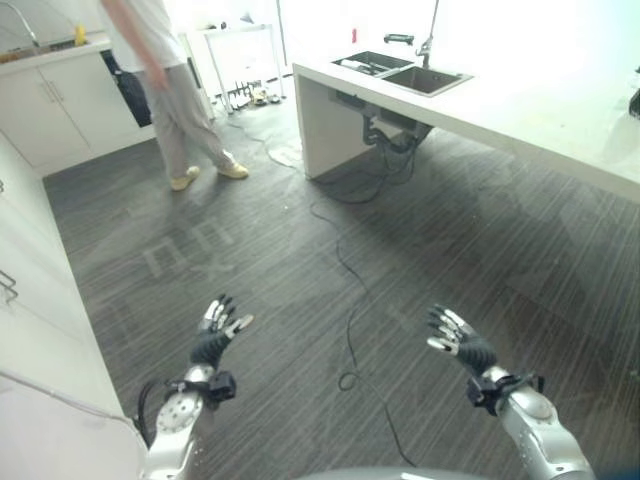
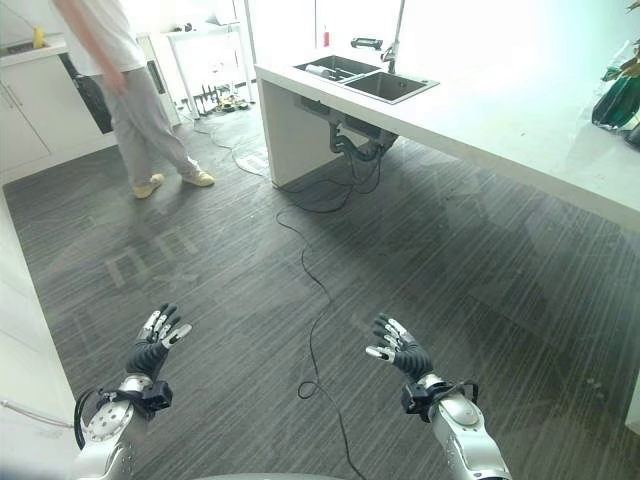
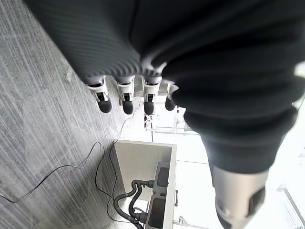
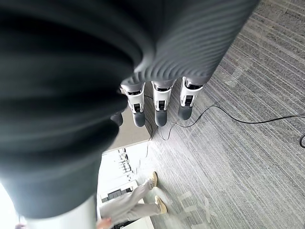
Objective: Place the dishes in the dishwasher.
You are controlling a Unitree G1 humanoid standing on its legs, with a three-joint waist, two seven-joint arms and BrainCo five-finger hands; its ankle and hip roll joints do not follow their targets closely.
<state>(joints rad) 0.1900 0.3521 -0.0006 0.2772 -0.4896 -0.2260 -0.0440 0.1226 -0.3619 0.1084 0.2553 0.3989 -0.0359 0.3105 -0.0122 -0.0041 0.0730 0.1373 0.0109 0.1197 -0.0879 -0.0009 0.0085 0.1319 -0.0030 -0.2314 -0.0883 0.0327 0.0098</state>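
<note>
Left hand (image 1: 213, 335) and right hand (image 1: 455, 337) both released, empty, over striped floor (image 1: 300, 260), sink (image 1: 425, 78) well apart.

Pale dishes (image 1: 352, 64) lie in the counter's far sink basin (image 1: 372, 62).

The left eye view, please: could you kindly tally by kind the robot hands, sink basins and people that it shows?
Robot hands: 2, the left robot hand and the right robot hand, both open and empty.
Sink basins: 2, one beside the other.
People: 1, a person.
Total: 5.
</note>
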